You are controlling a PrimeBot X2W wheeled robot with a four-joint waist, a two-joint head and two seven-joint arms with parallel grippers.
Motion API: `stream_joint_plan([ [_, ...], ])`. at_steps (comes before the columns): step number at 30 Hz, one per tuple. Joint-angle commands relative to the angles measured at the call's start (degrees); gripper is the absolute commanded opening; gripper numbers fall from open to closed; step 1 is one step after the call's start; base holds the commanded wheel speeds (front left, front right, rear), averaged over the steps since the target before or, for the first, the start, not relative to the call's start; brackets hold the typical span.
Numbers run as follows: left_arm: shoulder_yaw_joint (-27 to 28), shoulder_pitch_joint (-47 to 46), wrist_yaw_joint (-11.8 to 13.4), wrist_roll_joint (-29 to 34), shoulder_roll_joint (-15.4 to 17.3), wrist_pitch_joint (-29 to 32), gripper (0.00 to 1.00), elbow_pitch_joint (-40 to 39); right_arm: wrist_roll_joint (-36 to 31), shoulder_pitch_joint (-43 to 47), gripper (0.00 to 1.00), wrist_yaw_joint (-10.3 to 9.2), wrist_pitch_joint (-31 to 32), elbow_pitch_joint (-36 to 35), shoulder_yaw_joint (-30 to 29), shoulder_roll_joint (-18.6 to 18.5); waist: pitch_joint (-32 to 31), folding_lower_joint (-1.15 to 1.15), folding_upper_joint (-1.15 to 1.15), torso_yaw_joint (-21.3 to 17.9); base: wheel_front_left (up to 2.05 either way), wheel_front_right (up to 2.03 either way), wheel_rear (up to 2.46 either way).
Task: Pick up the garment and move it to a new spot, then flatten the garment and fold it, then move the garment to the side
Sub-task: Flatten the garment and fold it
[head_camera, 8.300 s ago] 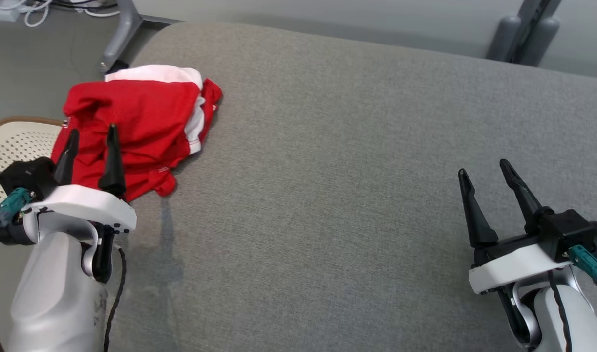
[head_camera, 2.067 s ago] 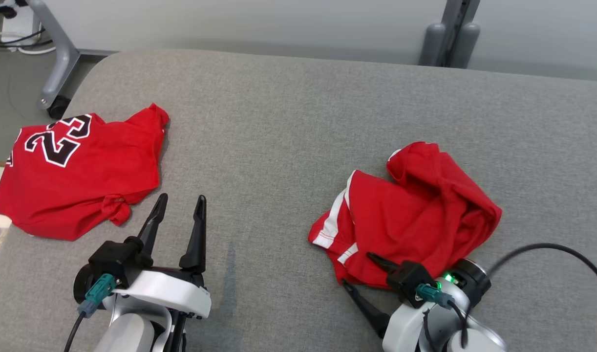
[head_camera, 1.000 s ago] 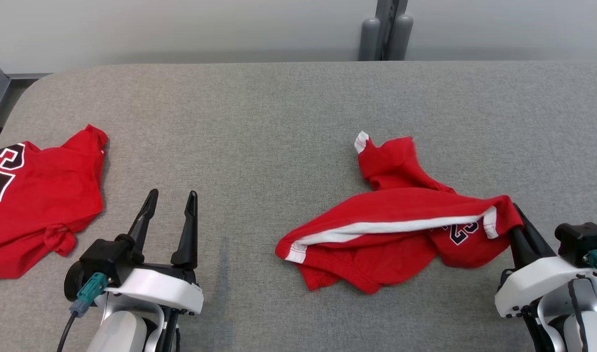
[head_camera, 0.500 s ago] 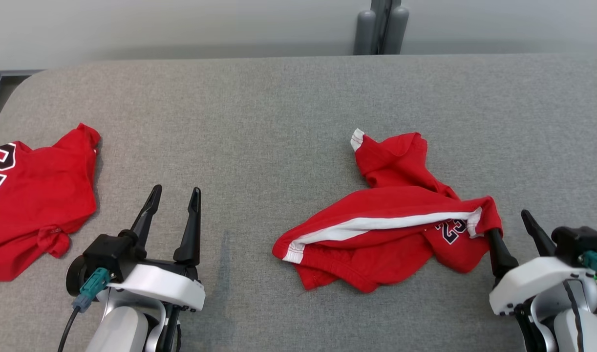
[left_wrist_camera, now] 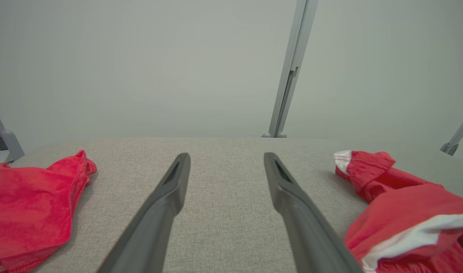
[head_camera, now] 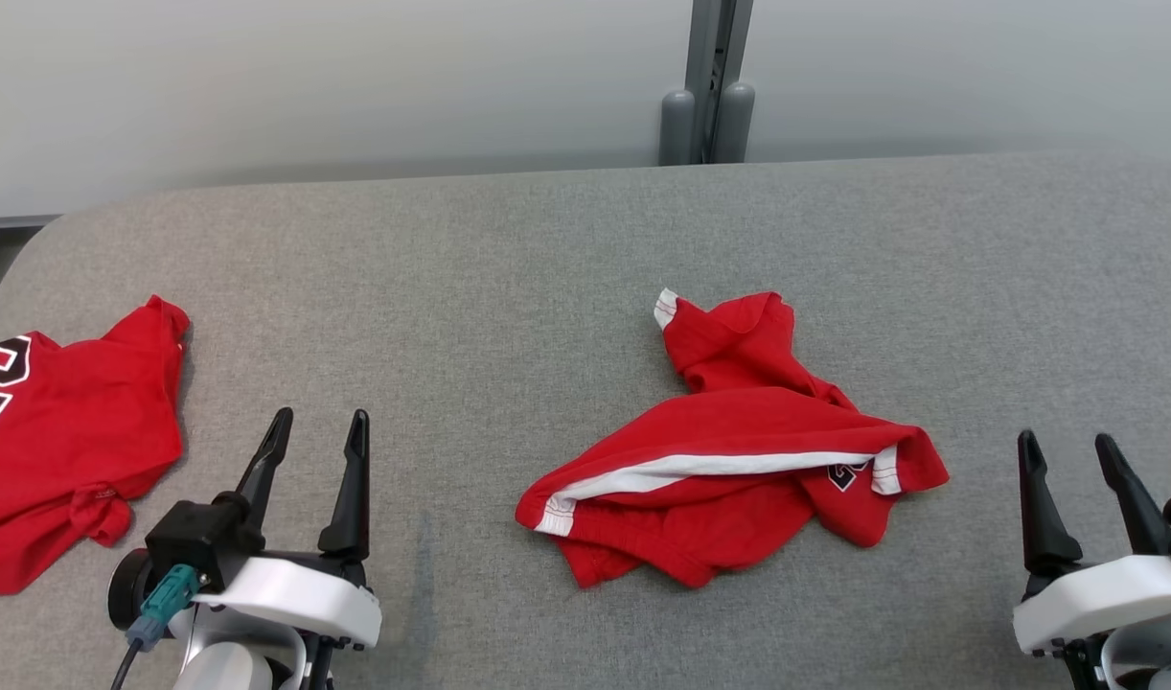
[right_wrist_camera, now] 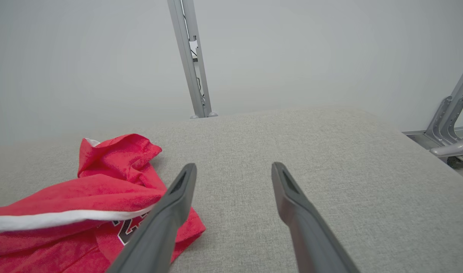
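A grey fabric worktop [head_camera: 509, 249] stood before a pale wall [head_camera: 355, 86]. The red garment [head_camera: 739, 460], trimmed in white, lay crumpled right of centre. The left jaws stood open and empty near the front edge. The right jaws, also open and empty, were just right of the garment, apart from it. A numbered red jersey [head_camera: 58, 422] lay far left.

The garment [head_camera: 739, 460] has been carried from the far left to the middle and released; the right gripper [head_camera: 1066, 439] has been opened and withdrawn rightward.
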Motion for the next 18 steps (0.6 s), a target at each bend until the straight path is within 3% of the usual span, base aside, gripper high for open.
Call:
stream_joint_plan([
  [1, 0.32, 0.69, 0.37, -0.39, 0.37, 0.15, 1.00, -0.39, 0.02, 0.27, 1.00, 0.01, -0.81, -1.64, 0.20, 0.11, -0.48, 0.00, 0.00, -0.17, 0.00, 0.00, 0.00],
  [7, 0.08, 2.29, 0.98, -0.52, 0.85, 0.38, 1.00, -1.28, -0.65, 0.04, 1.00, 0.01, -2.18, -6.02, 2.89, 0.30, -1.89, 0.00, 0.00, 0.10, 0.00, 0.00, 0.00],
  [18, -0.25, 3.59, 1.73, -0.75, 1.25, 1.09, 1.00, -2.46, -0.40, 1.79, 1.00, 0.01, -2.18, -6.44, 4.87, 0.33, -2.58, 0.00, 0.00, 0.67, 0.00, 0.00, 0.00],
])
